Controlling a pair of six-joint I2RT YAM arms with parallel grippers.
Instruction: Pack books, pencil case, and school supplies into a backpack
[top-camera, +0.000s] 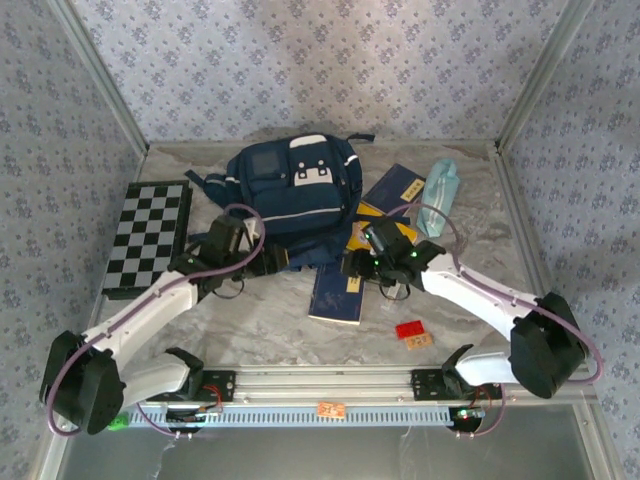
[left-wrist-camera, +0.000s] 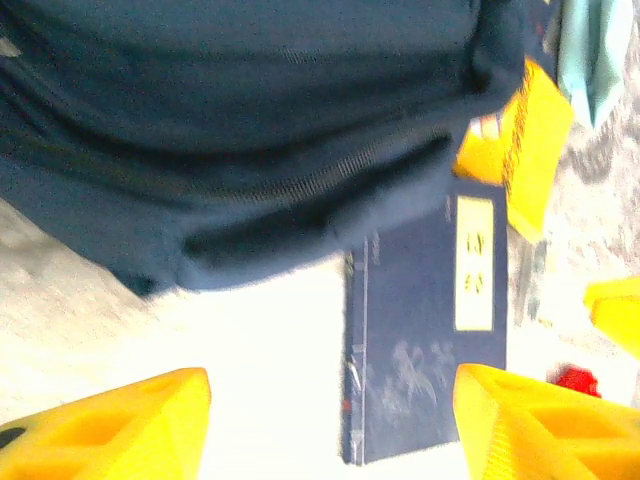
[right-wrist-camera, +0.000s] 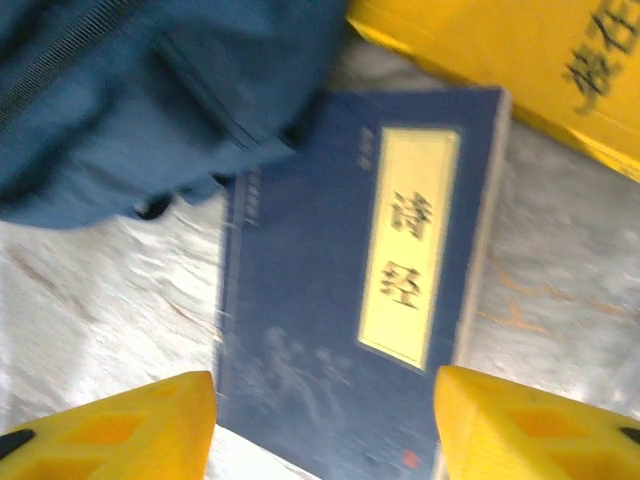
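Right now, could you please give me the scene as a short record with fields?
backpack: at the back middle of the table
navy book: flat on the table, in front of the backpack
yellow book: outside the backpack, at its right
pencil case: on the table, back right
left gripper: open, empty, above the table near the backpack
right gripper: open, empty, above the navy book

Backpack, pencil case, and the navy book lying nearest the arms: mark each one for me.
backpack (top-camera: 290, 195), top external view, navy front panel just below the white patches.
pencil case (top-camera: 441, 187), top external view, middle of the pale teal pouch.
navy book (right-wrist-camera: 310, 310), right wrist view, bare cover left of the yellow label.
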